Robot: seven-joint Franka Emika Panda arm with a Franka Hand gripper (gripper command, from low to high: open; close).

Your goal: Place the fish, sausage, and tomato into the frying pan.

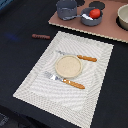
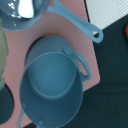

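The frying pan (image 1: pixel 91 20) stands on a brown board (image 1: pixel 107 27) at the back of the exterior view, its thin handle pointing to that view's left. The tomato (image 1: pixel 94 13) and the white fish (image 1: pixel 87 17) lie inside it. The sausage (image 1: pixel 40 36) lies on the black table, to the exterior view's left of the placemat. In the wrist view the pan's rim (image 2: pixel 10 22), its handle (image 2: pixel 75 22) and the fish (image 2: pixel 25 7) show beside the pot. No gripper fingers show in either view.
A taller dark grey pot (image 1: pixel 66 8) stands next to the pan and fills the wrist view (image 2: pixel 50 90). A striped placemat (image 1: pixel 35 80) carries a tan plate (image 1: pixel 68 66) and two pieces of orange-handled cutlery (image 1: pixel 74 83). A bowl (image 1: pixel 123 16) sits at the board's right end.
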